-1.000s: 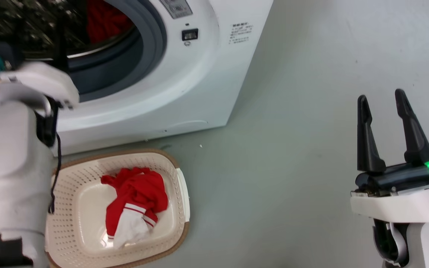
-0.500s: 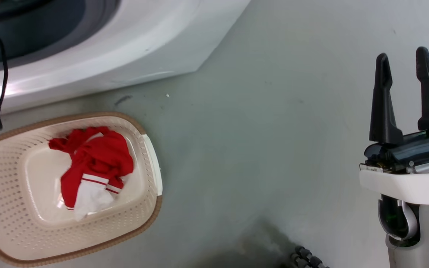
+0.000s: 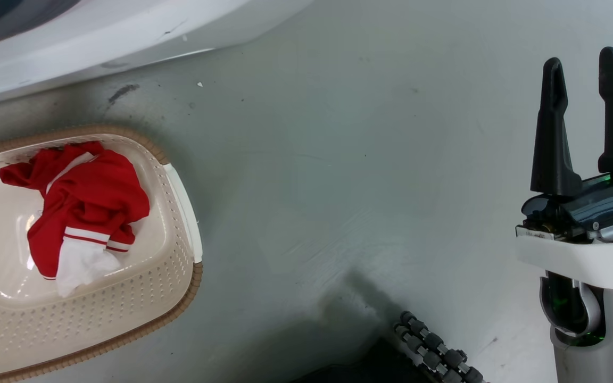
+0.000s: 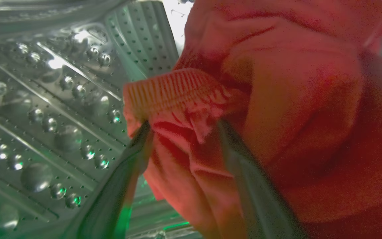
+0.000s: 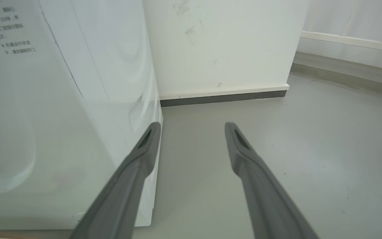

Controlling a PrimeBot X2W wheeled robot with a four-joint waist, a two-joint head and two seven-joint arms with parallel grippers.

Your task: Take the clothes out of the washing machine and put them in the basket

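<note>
Inside the washing machine's perforated steel drum (image 4: 45, 99), my left gripper (image 4: 183, 124) is open, its two fingers straddling a ribbed fold of a red garment (image 4: 293, 116) that lies between them. The head view has the washing machine's white lower front (image 3: 99, 32) at the top left. Below it on the floor sits the cream basket (image 3: 125, 314) with a brown rim, holding a crumpled red and white garment (image 3: 83, 207). My right gripper (image 3: 580, 56) stands open at the far right with nothing in it. In the right wrist view the right gripper (image 5: 192, 126) is beside the washing machine's side (image 5: 61, 116).
Grey floor (image 3: 338, 186) stretches between the basket and my right arm. A roller wheel of my base (image 3: 434, 351) shows at the bottom edge. A white wall with dark skirting (image 5: 224, 49) stands behind the machine.
The head camera has tilted down and shifted, so most of the porthole and my left forearm have slid out of its picture and the basket sits further left. The right gripper stays open.
</note>
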